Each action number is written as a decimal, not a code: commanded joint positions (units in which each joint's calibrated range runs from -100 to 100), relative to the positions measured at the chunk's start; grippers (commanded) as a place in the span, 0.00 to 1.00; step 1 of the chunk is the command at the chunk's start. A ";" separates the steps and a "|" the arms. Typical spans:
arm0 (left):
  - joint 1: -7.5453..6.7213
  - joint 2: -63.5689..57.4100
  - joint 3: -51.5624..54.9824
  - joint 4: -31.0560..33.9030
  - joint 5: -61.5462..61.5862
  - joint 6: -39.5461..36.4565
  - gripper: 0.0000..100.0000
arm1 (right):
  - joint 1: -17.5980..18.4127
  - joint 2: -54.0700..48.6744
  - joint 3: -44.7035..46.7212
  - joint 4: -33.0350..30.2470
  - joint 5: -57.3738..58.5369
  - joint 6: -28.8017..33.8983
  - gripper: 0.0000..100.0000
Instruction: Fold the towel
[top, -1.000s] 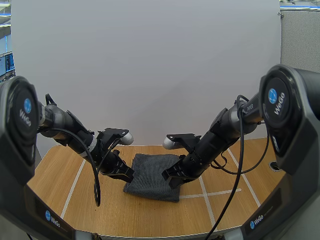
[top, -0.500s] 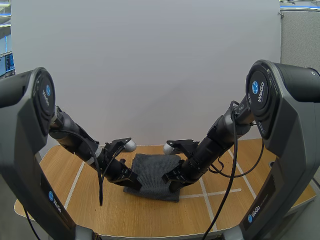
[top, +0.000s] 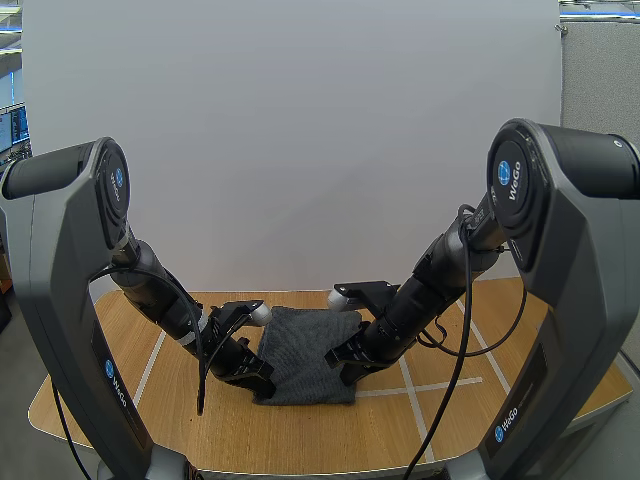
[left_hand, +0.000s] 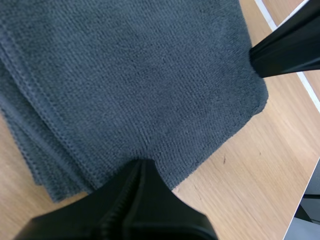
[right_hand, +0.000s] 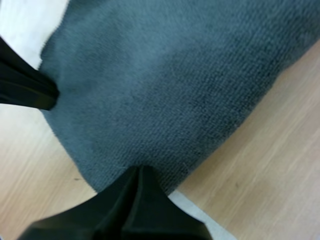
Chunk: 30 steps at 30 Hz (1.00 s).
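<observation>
A: Since the towel (top: 305, 355) lies flat on the worktop (top: 430, 420) in stacked layers, is the folding done?

B: Nearly, I judge. The left pincer (top: 262, 378) is closed, pinching the towel's left edge. The right pincer (top: 342, 362) is closed on its right edge.

A: What's left?

B: Letting go and drawing clear of the towel, unless another fold is wanted; that I can't tell.

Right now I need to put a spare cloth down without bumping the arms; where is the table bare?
Bare wood runs along the near edge of the table, in front of the towel, and at the far right past the white tape lines. It is crowded mid-table, where the left gripper and right gripper meet the towel's sides.
</observation>
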 joint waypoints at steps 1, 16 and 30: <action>-0.16 0.41 -0.27 0.08 -5.16 0.32 0.00 | 0.05 2.13 0.03 0.25 -1.29 -1.58 0.00; -0.16 -11.98 -3.28 -0.54 5.46 -0.53 0.00 | 0.05 -7.57 0.03 2.37 2.08 -2.03 0.00; -0.16 -13.86 -15.95 -4.07 -2.13 -1.22 0.00 | 0.05 -11.02 -5.80 3.76 -12.73 -0.19 0.00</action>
